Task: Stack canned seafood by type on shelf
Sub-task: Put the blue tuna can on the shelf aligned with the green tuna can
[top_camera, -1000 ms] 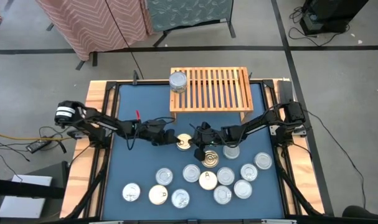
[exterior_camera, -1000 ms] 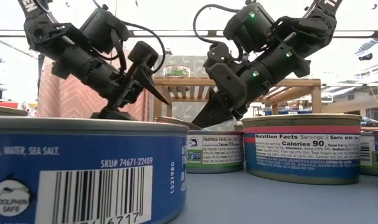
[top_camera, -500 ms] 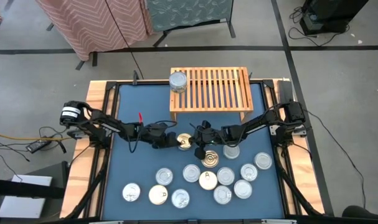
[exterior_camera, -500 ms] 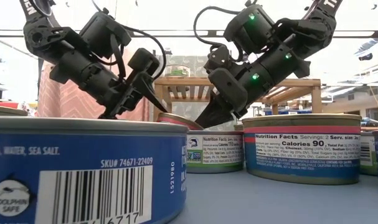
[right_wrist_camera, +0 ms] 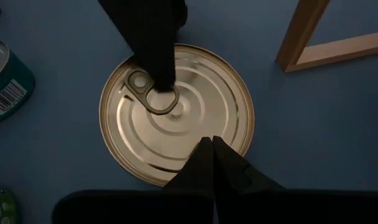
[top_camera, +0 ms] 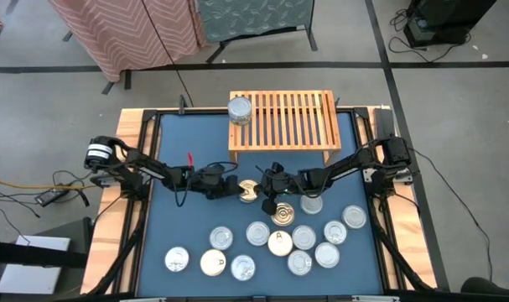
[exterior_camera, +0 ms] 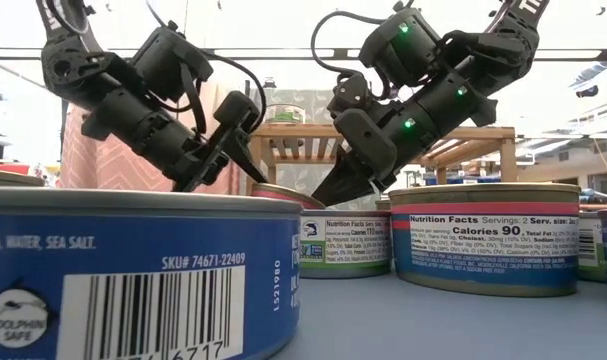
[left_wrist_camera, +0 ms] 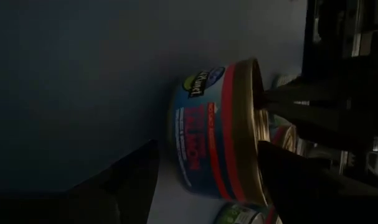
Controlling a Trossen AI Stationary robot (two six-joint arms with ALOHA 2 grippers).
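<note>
Both grippers, left gripper (top_camera: 235,188) and right gripper (top_camera: 263,186), flank gold-topped can (top_camera: 248,191).

Gold-topped tin (top_camera: 248,191) tilted on the mat before the slatted wooden shelf (top_camera: 283,120), one silver tin (top_camera: 240,110) atop it.

overhead, table-level, two close wrist cams

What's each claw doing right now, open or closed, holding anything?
Left claw: open, straddling the gold-topped can, not yet clamped.
Right claw: closed, empty, tips over that can's lid.
</note>
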